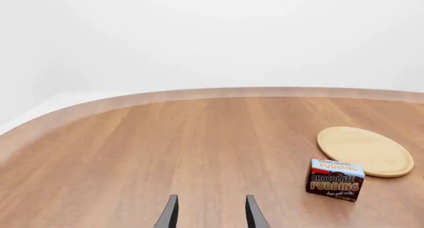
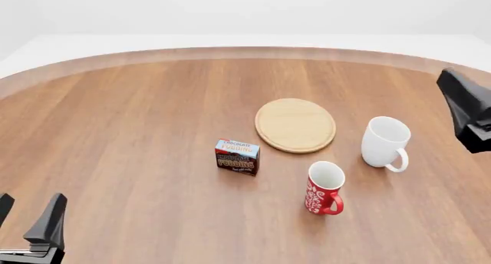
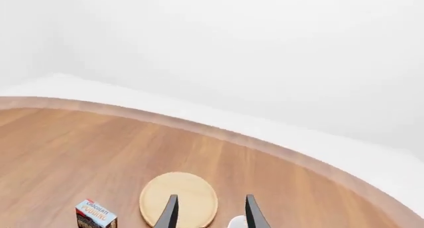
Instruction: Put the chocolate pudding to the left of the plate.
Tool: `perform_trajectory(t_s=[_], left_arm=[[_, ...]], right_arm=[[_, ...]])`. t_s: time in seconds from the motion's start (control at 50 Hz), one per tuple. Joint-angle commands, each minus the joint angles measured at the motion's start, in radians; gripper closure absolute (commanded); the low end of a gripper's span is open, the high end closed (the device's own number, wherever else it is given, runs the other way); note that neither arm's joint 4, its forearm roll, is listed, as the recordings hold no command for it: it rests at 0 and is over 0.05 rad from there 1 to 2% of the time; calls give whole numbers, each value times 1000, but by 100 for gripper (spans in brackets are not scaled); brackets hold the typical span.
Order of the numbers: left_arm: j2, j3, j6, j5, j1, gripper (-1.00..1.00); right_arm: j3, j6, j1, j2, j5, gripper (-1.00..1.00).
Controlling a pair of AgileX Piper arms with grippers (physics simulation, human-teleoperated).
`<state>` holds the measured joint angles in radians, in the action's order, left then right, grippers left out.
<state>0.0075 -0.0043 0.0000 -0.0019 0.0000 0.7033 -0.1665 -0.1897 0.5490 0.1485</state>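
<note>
The chocolate pudding (image 2: 237, 157) is a small brown box with white lettering and a light blue top. It stands upright on the table just near-left of the plate (image 2: 295, 125), a flat round tan wooden disc. In the left wrist view the chocolate pudding (image 1: 334, 180) and the plate (image 1: 364, 151) are almost touching. My left gripper (image 2: 27, 218) hovers at the near left corner, far from the box, open and empty (image 1: 212, 214). My right gripper (image 3: 210, 215) is open and empty, high at the right edge, looking down on the plate (image 3: 178, 199) and the pudding (image 3: 96, 214).
A white mug (image 2: 386, 142) stands right of the plate. A red patterned mug (image 2: 325, 187) stands nearer, right of the box. The right arm (image 2: 466, 108) hangs over the table's right side. The table's curved far edge (image 2: 253, 50) runs along the back.
</note>
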Motion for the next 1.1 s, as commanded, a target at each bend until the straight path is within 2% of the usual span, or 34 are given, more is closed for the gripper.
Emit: perform_trajectory(t_s=[0.02, 0.04, 0.08, 0.12, 0.16, 0.18, 0.26, 0.32, 0.52, 0.6, 0.66, 0.88, 0.94, 1.1], left_arm=[[0, 0, 0, 0, 0, -100], [0, 0, 0, 0, 0, -100], [0, 0, 0, 0, 0, -100], [0, 0, 0, 0, 0, -100], [0, 0, 0, 0, 0, -100], [0, 0, 0, 0, 0, -100], [0, 0, 0, 0, 0, -100], [0, 0, 0, 0, 0, -100], [0, 0, 0, 0, 0, -100], [0, 0, 0, 0, 0, -100], [0, 0, 0, 0, 0, -100], [0, 0, 0, 0, 0, -100], [0, 0, 0, 0, 0, -100], [0, 0, 0, 0, 0, -100]], right_arm=[[273, -80, -110, 240, 65, -100], [304, -77, -134, 271, 81, -100], [329, -117, -139, 309, 83, -100], [371, -115, -163, 354, 105, -100], [387, -180, -179, 383, 97, -100], [405, -171, -186, 400, 109, -100], [456, -194, -235, 479, 163, -100], [480, -186, -294, 519, 191, -100], [531, -189, -344, 664, 189, -100], [550, -193, -335, 700, 190, -100], [562, -196, -360, 730, 221, -100], [553, -184, -440, 786, 244, -100], [542, -200, -442, 795, 225, -100], [504, -188, -467, 823, 211, -100]])
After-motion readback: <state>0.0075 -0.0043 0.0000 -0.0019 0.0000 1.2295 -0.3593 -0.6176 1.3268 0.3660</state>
